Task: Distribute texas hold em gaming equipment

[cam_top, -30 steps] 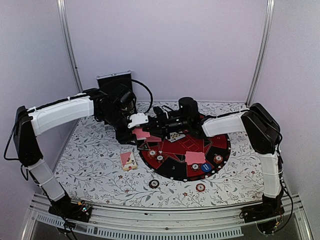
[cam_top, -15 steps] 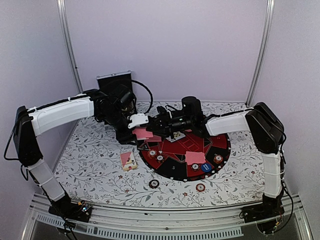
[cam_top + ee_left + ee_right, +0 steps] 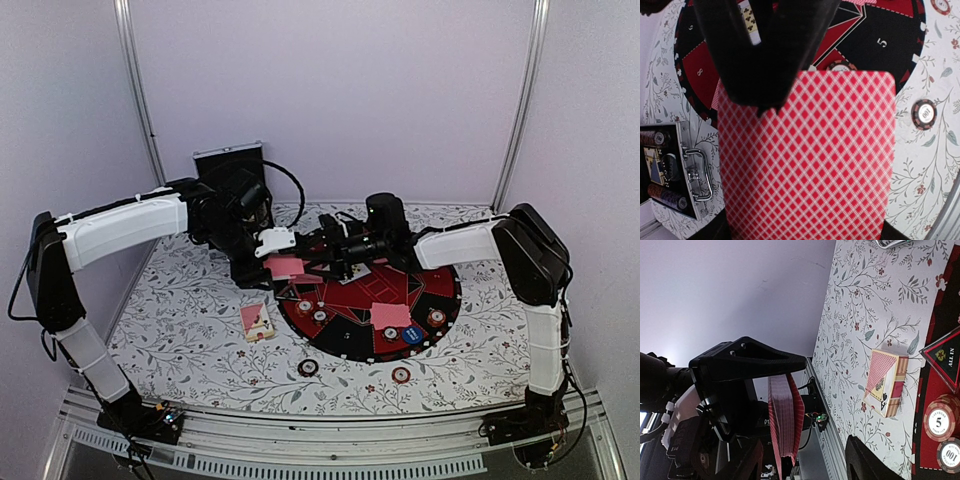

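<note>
Deck of pink-backed cards (image 3: 810, 165) is clamped in the left jaws over the mat's (image 3: 345, 338) ten o'clock rim; right jaws, lately narrow, are now spread empty, so another draw is expected.

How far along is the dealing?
Done: pink-backed cards, a blue button and chips lie on the round mat. In hand: the left end effector clamps the deck, right end effector open beside it. Left: most of the deck, probably two chips off the mat.
</note>
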Robot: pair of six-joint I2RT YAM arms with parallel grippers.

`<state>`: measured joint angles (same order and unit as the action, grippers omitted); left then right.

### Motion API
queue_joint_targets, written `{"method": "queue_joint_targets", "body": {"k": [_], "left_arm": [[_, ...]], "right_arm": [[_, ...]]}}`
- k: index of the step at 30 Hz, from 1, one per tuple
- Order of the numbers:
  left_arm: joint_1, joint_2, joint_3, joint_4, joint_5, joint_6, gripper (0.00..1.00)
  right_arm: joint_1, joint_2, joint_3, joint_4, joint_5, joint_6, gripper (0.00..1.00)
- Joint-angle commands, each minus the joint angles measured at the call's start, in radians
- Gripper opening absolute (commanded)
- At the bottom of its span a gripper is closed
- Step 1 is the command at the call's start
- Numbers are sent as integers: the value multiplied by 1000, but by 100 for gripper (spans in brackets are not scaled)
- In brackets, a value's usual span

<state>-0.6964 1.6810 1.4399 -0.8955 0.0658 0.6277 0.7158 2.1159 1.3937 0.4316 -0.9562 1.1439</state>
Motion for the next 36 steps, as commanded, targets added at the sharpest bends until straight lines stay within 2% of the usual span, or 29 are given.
{"method": "queue_joint_targets", "body": {"k": [1, 15, 23, 36], "left_arm": [[8, -32, 13, 4, 5, 0, 0], [8, -30, 34, -7, 13, -1, 0], [7, -32, 35, -11, 10, 1, 0], [8, -25, 39, -13, 11, -1, 0]], "right_arm": [[21, -12, 23, -7, -13, -14, 62], [68, 110, 116, 46, -32, 50, 62], [32, 81, 39, 51, -9, 47, 42], [2, -3, -4, -19, -6, -24, 32]]}}
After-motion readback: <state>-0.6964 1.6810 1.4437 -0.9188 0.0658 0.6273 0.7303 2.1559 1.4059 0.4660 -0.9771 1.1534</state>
